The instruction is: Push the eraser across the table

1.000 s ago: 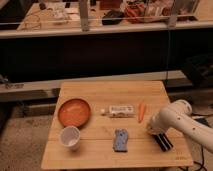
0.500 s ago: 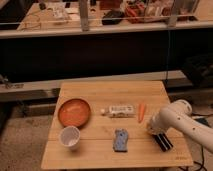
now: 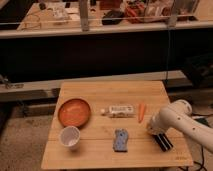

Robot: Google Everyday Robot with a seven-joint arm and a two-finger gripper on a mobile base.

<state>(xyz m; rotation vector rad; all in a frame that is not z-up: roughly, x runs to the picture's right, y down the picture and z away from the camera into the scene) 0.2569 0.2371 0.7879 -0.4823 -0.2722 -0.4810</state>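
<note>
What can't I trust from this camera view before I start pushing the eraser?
- Gripper: hidden behind the white arm; contact with the eraser not visible.
- Eraser: its upper end is covered by the arm.
- White labelled box: print too small to read.
- Paper cup: contents unclear.
- Arm: cut off by the right edge.

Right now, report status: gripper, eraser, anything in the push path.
Gripper low at table's right side, right at the eraser. Eraser flat near front-right corner. Blue-grey pad lies to its left; carrot and white box behind.
</note>
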